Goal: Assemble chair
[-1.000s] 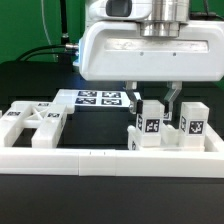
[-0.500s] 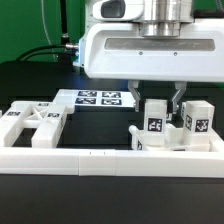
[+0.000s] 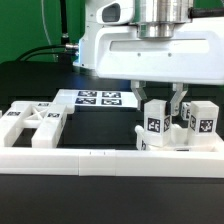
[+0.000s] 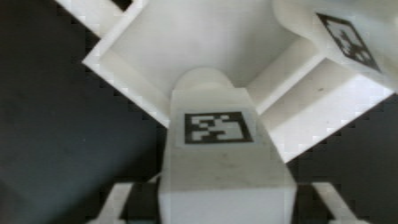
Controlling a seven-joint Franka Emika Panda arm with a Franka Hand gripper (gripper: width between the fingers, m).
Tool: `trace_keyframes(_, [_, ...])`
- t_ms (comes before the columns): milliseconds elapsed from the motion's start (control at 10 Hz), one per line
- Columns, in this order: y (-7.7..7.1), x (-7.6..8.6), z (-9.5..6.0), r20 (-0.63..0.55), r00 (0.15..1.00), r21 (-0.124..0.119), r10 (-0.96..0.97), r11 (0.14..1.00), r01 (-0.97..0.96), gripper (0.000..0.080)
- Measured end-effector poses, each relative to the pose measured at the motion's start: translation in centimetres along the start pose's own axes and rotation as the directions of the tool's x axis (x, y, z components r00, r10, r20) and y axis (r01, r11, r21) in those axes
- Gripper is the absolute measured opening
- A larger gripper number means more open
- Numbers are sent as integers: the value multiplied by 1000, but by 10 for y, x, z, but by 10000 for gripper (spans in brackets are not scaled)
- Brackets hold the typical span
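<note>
The gripper (image 3: 160, 104) pinches an upright chair post (image 3: 155, 125) narrowly, just behind the border rail (image 3: 90, 157). The worktop (image 3: 110, 195) is black.

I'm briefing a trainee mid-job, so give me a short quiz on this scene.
1. True or false: the gripper is shut on a tagged post.
2. Which lies farthest to the exterior view's left? A) framed panel B) second post C) marker board
3. Fill in: nearest the exterior camera, in front of the parts, runs a long white ____.

Key: 1 true; 2 A; 3 rail.
</note>
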State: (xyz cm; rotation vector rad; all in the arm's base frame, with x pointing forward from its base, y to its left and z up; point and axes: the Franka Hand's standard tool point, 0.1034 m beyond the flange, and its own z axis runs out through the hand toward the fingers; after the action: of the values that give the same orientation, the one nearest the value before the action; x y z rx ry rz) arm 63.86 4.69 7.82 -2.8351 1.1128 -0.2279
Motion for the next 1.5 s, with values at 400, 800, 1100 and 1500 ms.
trace_keyframes(400, [2, -4, -1, 27, 870, 12, 492, 870, -492, 291])
trace_keyframes(800, [1, -5, 0, 36, 716, 6, 697, 716, -698, 296])
trace_keyframes(1100, [-3, -9, 2, 39, 801, 3, 598, 801, -598, 490])
trace_keyframes(1500, [-7, -12, 4, 32, 945, 20, 325, 945, -326, 649])
